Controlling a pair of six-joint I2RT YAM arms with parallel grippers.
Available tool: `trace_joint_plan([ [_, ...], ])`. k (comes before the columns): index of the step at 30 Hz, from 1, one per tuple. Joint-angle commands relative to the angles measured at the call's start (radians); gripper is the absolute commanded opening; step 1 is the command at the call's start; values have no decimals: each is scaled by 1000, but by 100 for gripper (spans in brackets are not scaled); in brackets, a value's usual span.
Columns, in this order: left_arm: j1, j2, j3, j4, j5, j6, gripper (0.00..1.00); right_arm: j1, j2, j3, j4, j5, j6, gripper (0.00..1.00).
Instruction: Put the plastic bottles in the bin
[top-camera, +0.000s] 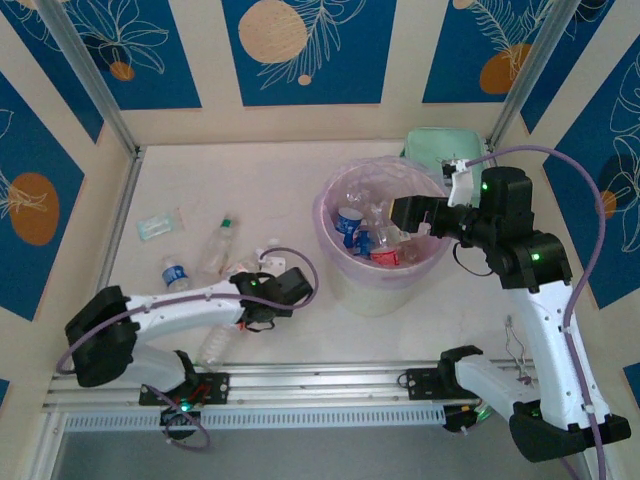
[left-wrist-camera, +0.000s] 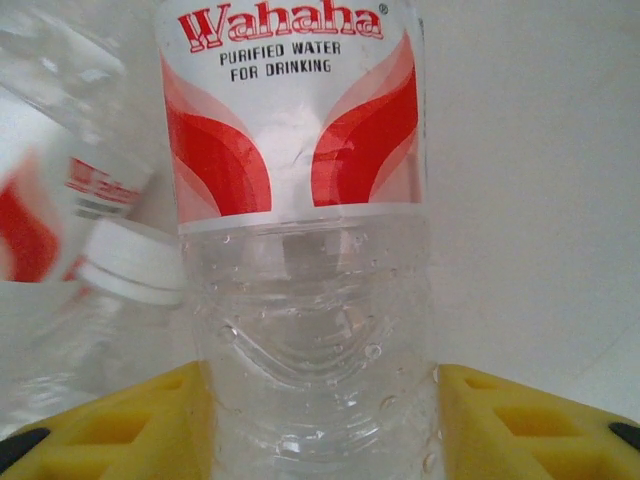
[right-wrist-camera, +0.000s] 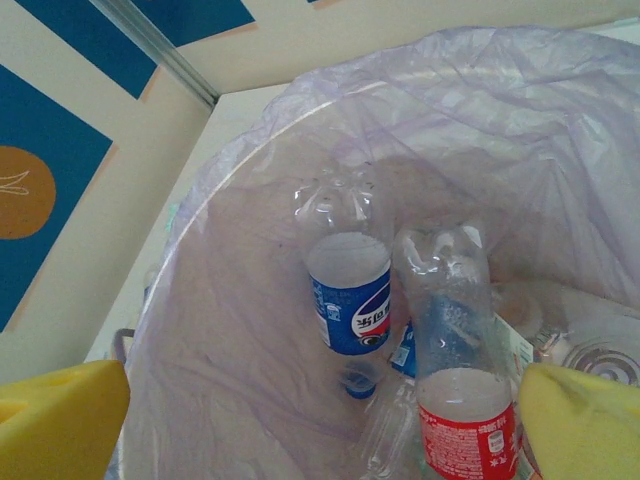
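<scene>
A clear plastic bottle (left-wrist-camera: 300, 200) with a red-and-white Wahaha label stands between my left gripper's (left-wrist-camera: 320, 425) yellow fingers (left-wrist-camera: 120, 430); both pads touch its sides. This gripper (top-camera: 262, 285) is low over the table left of the bin (top-camera: 370, 290), a white bucket with a pink-lilac liner. A second bottle with a white cap (left-wrist-camera: 130, 260) lies just left of the held one. More bottles lie on the table (top-camera: 175, 273), (top-camera: 215, 250), (top-camera: 212, 345). My right gripper (top-camera: 405, 213) hangs open over the bin (right-wrist-camera: 240, 330), above a blue-labelled bottle (right-wrist-camera: 350, 290) and a red-labelled one (right-wrist-camera: 465, 400).
A mint green case (top-camera: 435, 148) sits behind the bin at the back right. A small pale packet (top-camera: 158, 226) lies on the table at the far left. Wall panels close the table at the back and both sides. A metal rail (top-camera: 320, 375) runs along the near edge.
</scene>
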Motion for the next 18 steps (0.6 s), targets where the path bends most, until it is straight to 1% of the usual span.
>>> trace_joint_plan([
  [1, 17, -102, 95, -120, -113, 69, 54, -5, 5, 41, 2, -31, 15, 100],
  [5, 38, -186, 234, -232, -199, 203, 54, -4, 5, 58, -19, -23, 9, 98],
  [8, 43, -221, 380, -297, -263, 347, 54, -4, 0, 85, -50, 10, 1, 97],
  [9, 44, -226, 441, -298, -266, 416, 54, -6, -2, 94, -58, 19, -1, 97],
  [11, 43, -217, 548, -272, -231, 555, 54, -9, -5, 112, -65, 28, 6, 97],
  [13, 43, -177, 661, -224, -134, 693, 52, -11, -10, 123, -52, 24, 25, 96],
  [15, 32, -107, 777, -203, -39, 780, 50, -13, -15, 134, -45, 31, 39, 96],
  [18, -4, 25, 954, -215, 72, 888, 48, -19, -18, 175, -76, 69, 51, 95],
])
